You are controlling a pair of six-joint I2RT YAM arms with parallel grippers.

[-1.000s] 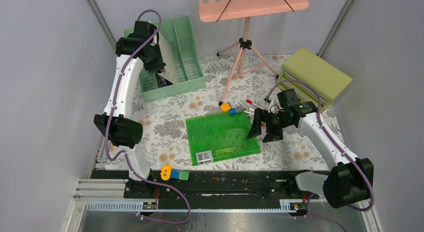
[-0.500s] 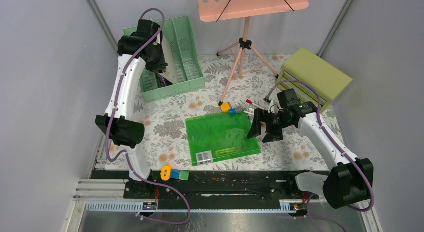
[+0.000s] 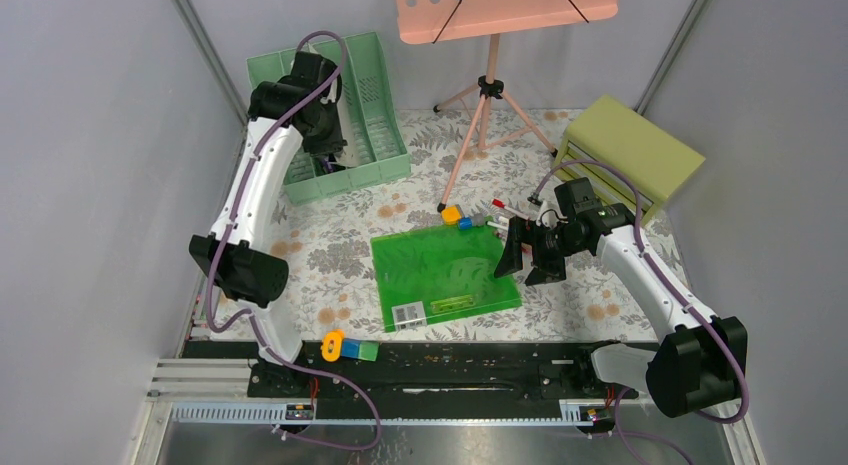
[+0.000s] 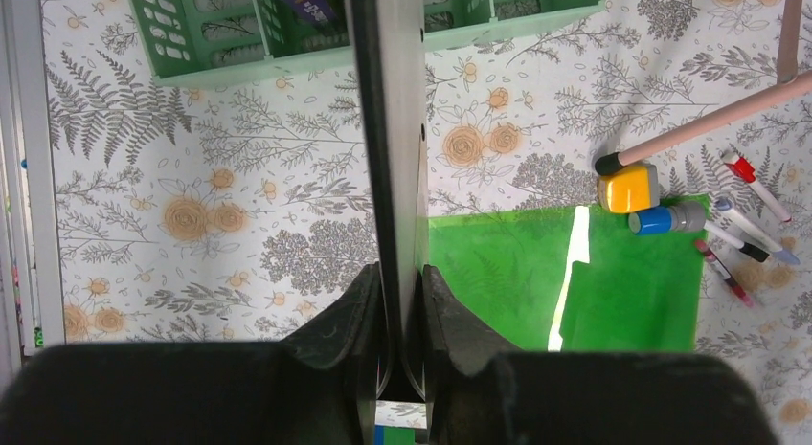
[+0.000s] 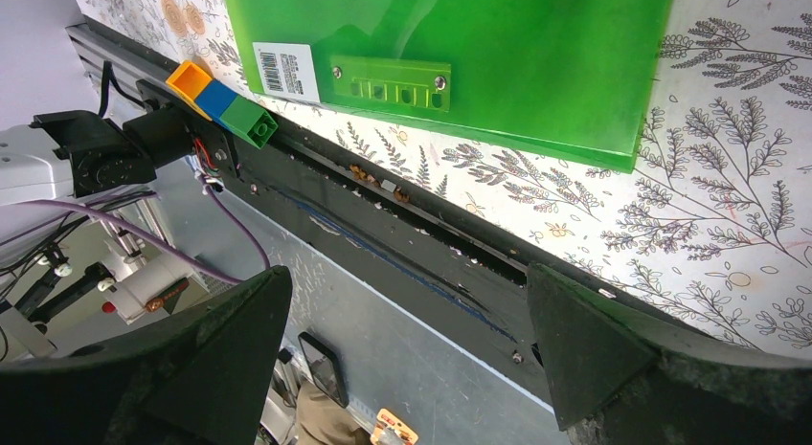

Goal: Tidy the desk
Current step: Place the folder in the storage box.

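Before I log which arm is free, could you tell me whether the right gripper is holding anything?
No, the right gripper stands wide open, and between its fingers only the desk shows.

**Left wrist view:** the panel (image 4: 388, 129) clamped in the left gripper (image 4: 402, 273) appeared edge-on only. Its far end ran off the upper edge, and its near end showed between the fingers (image 4: 349, 316). The file rack (image 4: 249, 69) was cropped at the top, as was the printed item (image 4: 304, 0) inside it.

**Right wrist view:** the right gripper (image 5: 404, 282) showed blurred fingers (image 5: 201, 359) cut by the lower edge. The folder (image 5: 460, 43) was cropped above, and its barcode label (image 5: 284, 70) was too small to read.
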